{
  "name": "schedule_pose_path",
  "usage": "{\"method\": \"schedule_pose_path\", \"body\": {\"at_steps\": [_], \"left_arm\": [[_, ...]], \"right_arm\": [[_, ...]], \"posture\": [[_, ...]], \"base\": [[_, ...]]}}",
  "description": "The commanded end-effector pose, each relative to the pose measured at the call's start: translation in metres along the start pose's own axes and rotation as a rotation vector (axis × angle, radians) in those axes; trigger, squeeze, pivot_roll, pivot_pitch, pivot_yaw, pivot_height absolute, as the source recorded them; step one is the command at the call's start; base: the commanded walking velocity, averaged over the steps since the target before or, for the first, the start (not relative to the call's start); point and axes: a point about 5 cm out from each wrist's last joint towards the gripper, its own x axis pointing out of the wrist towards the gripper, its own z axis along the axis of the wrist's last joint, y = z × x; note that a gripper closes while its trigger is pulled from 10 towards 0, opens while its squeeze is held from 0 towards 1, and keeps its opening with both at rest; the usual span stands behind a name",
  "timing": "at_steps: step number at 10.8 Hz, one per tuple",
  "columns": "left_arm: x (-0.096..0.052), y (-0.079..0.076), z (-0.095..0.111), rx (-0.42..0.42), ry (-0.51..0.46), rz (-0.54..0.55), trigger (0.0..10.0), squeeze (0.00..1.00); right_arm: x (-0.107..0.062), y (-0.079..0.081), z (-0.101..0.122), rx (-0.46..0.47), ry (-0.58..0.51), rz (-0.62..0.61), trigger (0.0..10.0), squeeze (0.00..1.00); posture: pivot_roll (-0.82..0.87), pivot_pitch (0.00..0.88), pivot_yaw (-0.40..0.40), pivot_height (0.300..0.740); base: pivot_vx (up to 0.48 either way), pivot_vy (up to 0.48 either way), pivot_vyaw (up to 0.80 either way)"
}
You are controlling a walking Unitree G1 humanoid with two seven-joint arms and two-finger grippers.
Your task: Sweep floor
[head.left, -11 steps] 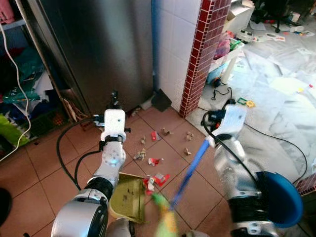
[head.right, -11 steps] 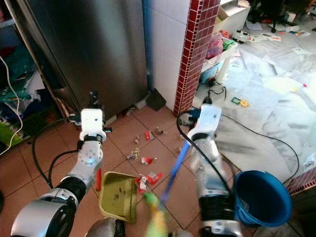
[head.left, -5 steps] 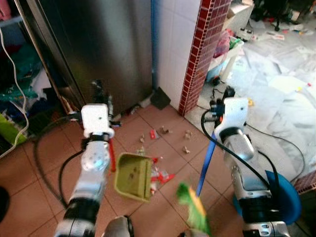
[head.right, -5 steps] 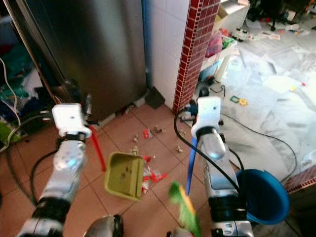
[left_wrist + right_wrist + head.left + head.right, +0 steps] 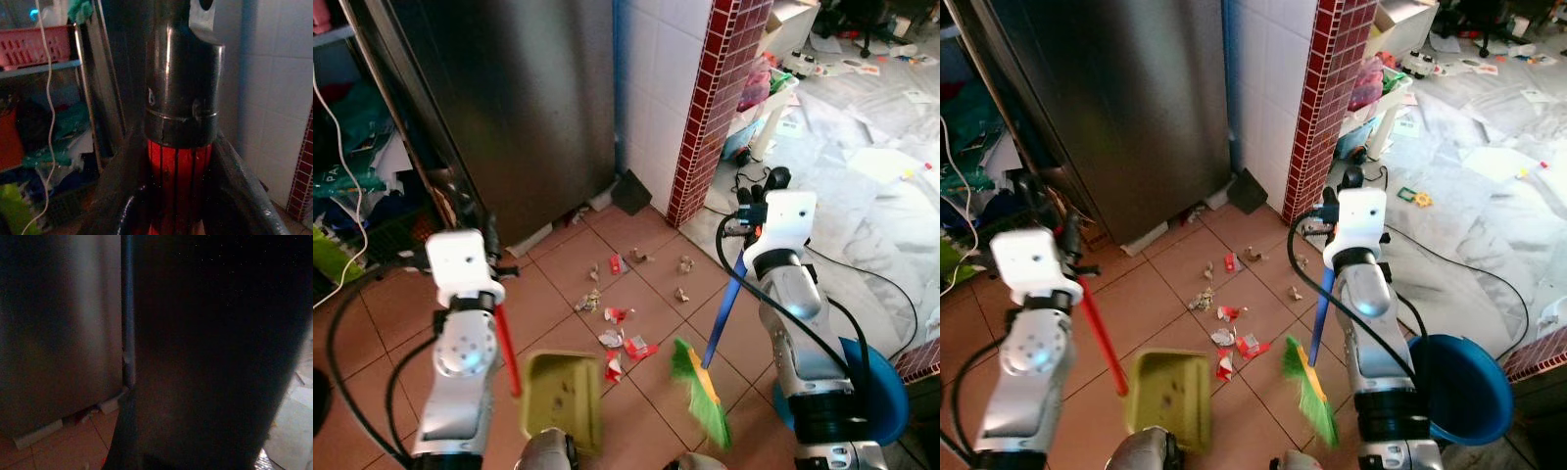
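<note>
The left gripper point(image 5: 178, 196) is clamped around the red handle point(image 5: 507, 345) of the olive-green dustpan point(image 5: 562, 399); the left wrist view shows a black finger point(image 5: 122, 181) pressing on each side of the red shaft just below its dark metal cap. The pan sits low on the terracotta tile floor point(image 5: 401, 343), its open mouth turned toward the litter. On the other side, the right arm point(image 5: 783, 294) carries the broom by its blue handle point(image 5: 724, 311), though whether those fingers are clenched or loose I cannot tell, as the right wrist view is almost black. The broom's green and yellow bristles point(image 5: 699, 390) hang just beside the debris pile point(image 5: 619, 338), a scatter of red, white and tan scraps lying between bristles and dustpan, with more crumbs point(image 5: 682, 279) farther out near the red brick pillar point(image 5: 713, 98). Behind the scraps stands a stainless steel fridge point(image 5: 509, 98), and a blue bucket point(image 5: 1459, 392) rests by the robot's right side. Papers and toys litter the pale floor beyond the pillar point(image 5: 862, 147).
</note>
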Motion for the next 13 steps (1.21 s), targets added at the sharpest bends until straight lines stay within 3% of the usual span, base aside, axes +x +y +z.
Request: {"method": "schedule_pose_path", "body": {"at_steps": [1, 5, 13], "left_arm": [[0.0037, 0.0027, 0.0156, 0.003, -0.063, 0.002, 10.0, 0.0], [0.0037, 0.0031, 0.02, 0.011, -0.05, 0.004, 10.0, 0.0], [0.0065, 0.0004, 0.0216, 0.014, -0.044, -0.011, 10.0, 0.0]], "right_arm": [[0.0019, -0.0002, 0.01, -0.009, -0.053, -0.011, 10.0, 0.0], [0.0046, -0.0024, 0.0104, -0.001, -0.062, -0.02, 10.0, 0.0], [0.0091, -0.0002, 0.0131, 0.001, -0.078, -0.013, 10.0, 0.0]], "posture": [[-0.04, 0.066, -0.006, 0.74], [-0.04, 0.068, -0.015, 0.74], [-0.05, 0.066, -0.018, 0.74]], "base": [[0.0, 0.0, 0.0], [0.195, 0.0, 0.0], [0.304, 0.248, 0.21]]}}
